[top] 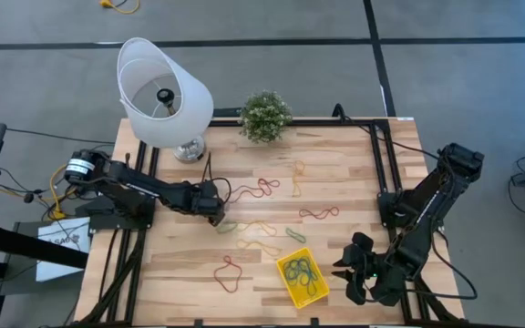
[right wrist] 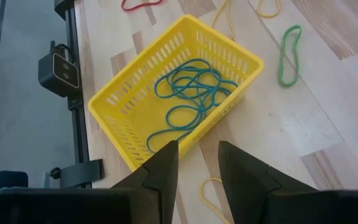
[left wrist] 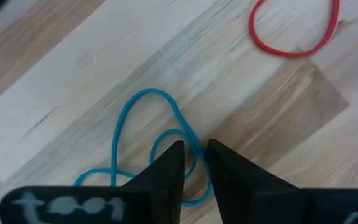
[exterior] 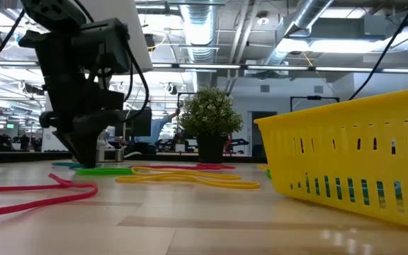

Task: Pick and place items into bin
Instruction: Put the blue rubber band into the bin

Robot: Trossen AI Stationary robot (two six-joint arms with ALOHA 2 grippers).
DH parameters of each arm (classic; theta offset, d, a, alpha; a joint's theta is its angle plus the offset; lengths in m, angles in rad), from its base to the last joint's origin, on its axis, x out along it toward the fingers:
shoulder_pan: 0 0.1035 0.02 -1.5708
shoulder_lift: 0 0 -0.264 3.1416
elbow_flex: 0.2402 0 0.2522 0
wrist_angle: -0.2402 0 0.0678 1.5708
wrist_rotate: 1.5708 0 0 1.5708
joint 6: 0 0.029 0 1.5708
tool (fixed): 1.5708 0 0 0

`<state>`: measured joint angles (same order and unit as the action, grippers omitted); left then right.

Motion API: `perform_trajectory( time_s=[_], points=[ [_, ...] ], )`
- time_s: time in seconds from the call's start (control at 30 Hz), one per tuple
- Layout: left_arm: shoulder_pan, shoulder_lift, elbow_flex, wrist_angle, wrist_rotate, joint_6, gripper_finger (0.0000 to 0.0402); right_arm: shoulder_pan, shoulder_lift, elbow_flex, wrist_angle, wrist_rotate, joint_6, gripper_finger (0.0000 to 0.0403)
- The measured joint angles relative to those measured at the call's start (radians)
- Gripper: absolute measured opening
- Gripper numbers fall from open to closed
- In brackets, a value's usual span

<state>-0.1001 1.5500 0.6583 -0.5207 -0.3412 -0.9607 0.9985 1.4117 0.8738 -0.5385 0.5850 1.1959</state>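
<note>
So the job's partly done, I'd say. The bin [right wrist: 176,102] already has a tangle of green and teal loops [right wrist: 191,99] lying in the bottom, but plenty of bands are still loose on the table, so there's a good stretch left.

The left gripper [left wrist: 194,158] is down at the tabletop right over a grey-blue loop [left wrist: 143,140]. Its fingers sit close together with only a narrow gap, and a strand of that loop runs right at the tips. I can't tell if it's actually pinched or just lying between them. A red loop [left wrist: 294,31] lies well out ahead of the tips, untouched. From above, more bands are scattered off to the side of that claw towards the other arm: another red one [top: 229,271], a yellow one [top: 261,235], a green one [top: 295,234], a second red squiggle [top: 319,213].

The right gripper [right wrist: 197,158] hovers just beside the bin, fingers apart, holding nothing. The bin sits right in front of its tips.

Materials-wise: the bands are thin, floppy, rubbery cords that flop into figure-eights and squiggles and lie flat on the wood. The bin is glossy yellow plastic, shallow and rectangular with slotted sides. The table [top: 354,173] is pale wood planks with visible grain, smooth and a bit shiny at low angle.
</note>
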Motion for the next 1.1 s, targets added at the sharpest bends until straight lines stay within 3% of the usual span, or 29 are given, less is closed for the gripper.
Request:
perform_trajectory(
  time_s=[0.13, 0.27, 0.4, 0.6, 0.73, 0.9, 1.0, 1.1],
  points=[
    [-0.001, 0.001, -0.004, 0.002, -0.014, -0.027, 0.0059, 0.0, 0.0, 0.0, 0.0, 0.0, 0.0, 0.0109],
    [-0.002, 0.004, -0.005, 0.008, -0.023, -0.026, 0.0015, 0.0, 0.0, 0.0, 0.0, 0.0, 0.0, 0.0109],
    [-0.021, 0.007, 0.005, 0.023, -0.039, -0.017, 0.0003, 0.0, 0.0, 0.0, 0.0, 0.0, 0.0, 0.0109],
    [-0.113, -0.003, 0.158, 0.049, -0.018, 0.034, 0.0, 0.0, 0.0, 0.0, 0.0, 0.0, 0.0, 0.0109],
    [-0.232, -0.007, 0.295, 0.298, -0.109, 0.175, 0.0, 0.0, 0.0, 0.0, 0.0, 0.001, 0.001, 0.0109],
    [-0.392, 0.038, 0.453, 0.67, -0.141, 0.382, 0.0, 0.0, 0.0, 0.0, 0.0, 0.021, 0.081, 0.0109],
    [-0.467, 0.122, 0.551, 0.778, -0.182, 0.471, 0.0, 0.0, 0.0, 0.0, 0.0, 0.022, 0.153, 0.0109],
    [-0.506, 0.24, 0.67, 0.772, -0.215, 0.536, 0.0, 0.0, 0.0, 0.0, 0.0, 0.02, 0.172, 0.0109]
  ],
)
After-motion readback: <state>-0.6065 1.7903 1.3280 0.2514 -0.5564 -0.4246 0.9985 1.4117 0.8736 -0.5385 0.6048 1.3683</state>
